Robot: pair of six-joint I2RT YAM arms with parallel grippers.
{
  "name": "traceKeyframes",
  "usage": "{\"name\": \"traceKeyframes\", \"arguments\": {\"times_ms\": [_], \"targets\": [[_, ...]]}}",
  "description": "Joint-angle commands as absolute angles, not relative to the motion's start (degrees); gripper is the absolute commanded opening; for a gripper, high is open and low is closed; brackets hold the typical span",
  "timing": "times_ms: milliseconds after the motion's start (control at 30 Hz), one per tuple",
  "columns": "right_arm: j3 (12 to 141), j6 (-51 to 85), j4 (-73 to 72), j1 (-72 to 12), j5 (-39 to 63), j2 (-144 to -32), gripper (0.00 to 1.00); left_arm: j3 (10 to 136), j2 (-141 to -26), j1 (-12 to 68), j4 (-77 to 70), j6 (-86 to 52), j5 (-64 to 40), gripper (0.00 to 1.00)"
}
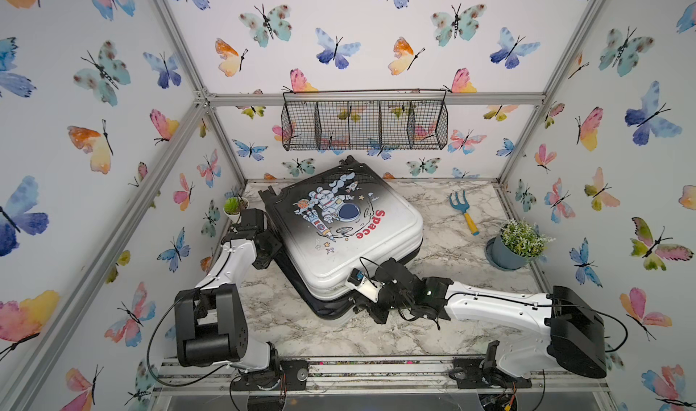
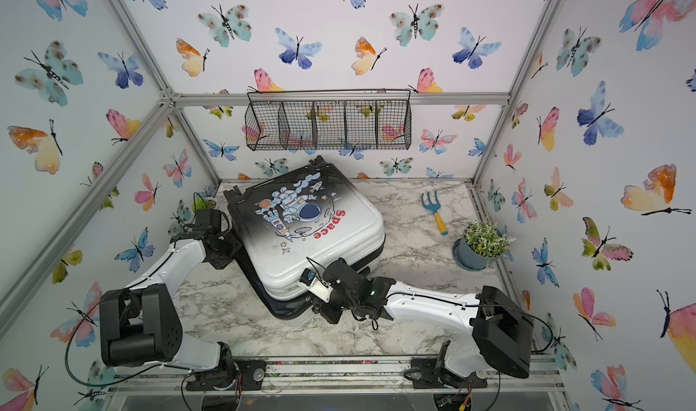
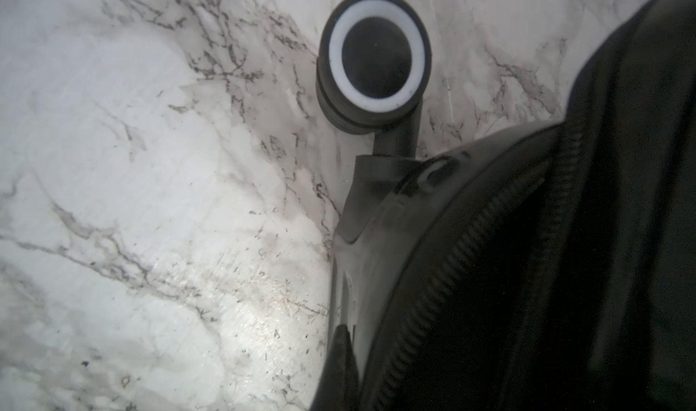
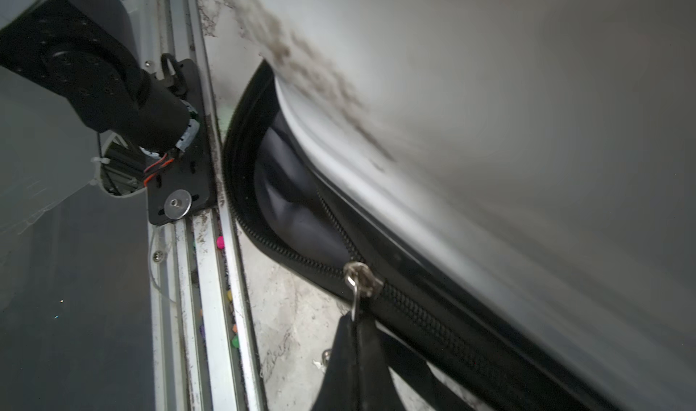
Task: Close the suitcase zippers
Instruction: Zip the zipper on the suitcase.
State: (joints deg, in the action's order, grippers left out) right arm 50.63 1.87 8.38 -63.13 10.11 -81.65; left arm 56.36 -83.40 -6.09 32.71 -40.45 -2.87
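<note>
The suitcase (image 1: pixel 350 236) (image 2: pixel 312 239) lies flat on the marble table in both top views, print side up, its lid slightly lifted at the near corner. My right gripper (image 4: pixel 356 320) (image 1: pixel 362 309) is shut on the metal pull (image 4: pixel 354 296) of the zippers (image 4: pixel 414 309) at that near corner. The track is joined behind the slider and gapes ahead of it, showing dark lining (image 4: pixel 293 198). My left gripper (image 3: pixel 341 339) (image 1: pixel 274 254) is shut on the suitcase's left rim, near a black wheel (image 3: pixel 373 62) and an open stretch of zipper teeth (image 3: pixel 448 277). The rim's edge is between its fingers.
A blue hand rake (image 1: pixel 465 211) and a potted plant (image 1: pixel 516 245) stand on the table (image 1: pixel 452 251) right of the suitcase. A small succulent pot (image 1: pixel 235 205) sits behind the left arm. A wire basket (image 1: pixel 364 121) hangs on the back wall. An aluminium rail (image 4: pixel 211 277) edges the front.
</note>
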Motion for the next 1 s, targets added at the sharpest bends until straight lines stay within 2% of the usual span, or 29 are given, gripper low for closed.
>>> {"name": "traceKeyframes", "arguments": {"times_ms": [0, 200, 400, 567, 767, 900, 967], "targets": [[49.6, 0.0, 9.2, -56.8, 3.8, -80.8, 0.02, 57.9, -76.9, -6.7, 36.7, -46.8, -8.0, 0.0], [48.9, -6.9, 12.3, -55.3, 5.8, -80.3, 0.03, 51.7, -71.8, -5.8, 36.1, -51.0, -10.2, 0.0], [45.6, -7.0, 7.5, -61.5, 4.9, -76.8, 0.02, 42.7, -64.6, -4.5, 32.5, -63.0, -10.5, 0.0], [44.5, -7.6, 2.8, -68.3, 4.7, -75.9, 0.02, 38.8, -62.3, 0.9, 29.1, -73.3, -9.6, 0.0], [47.4, -7.1, 2.2, -75.1, 6.1, -78.3, 0.02, 39.3, -63.4, 5.6, 28.9, -78.3, -5.9, 0.0], [47.5, -3.6, 0.5, -75.9, 8.8, -78.4, 0.02, 39.6, -63.4, 5.8, 28.5, -79.0, -5.2, 0.0], [47.1, -2.1, 1.9, -75.7, 5.5, -78.8, 0.03, 40.0, -63.8, 5.8, 29.1, -78.4, -4.7, 0.0]]}}
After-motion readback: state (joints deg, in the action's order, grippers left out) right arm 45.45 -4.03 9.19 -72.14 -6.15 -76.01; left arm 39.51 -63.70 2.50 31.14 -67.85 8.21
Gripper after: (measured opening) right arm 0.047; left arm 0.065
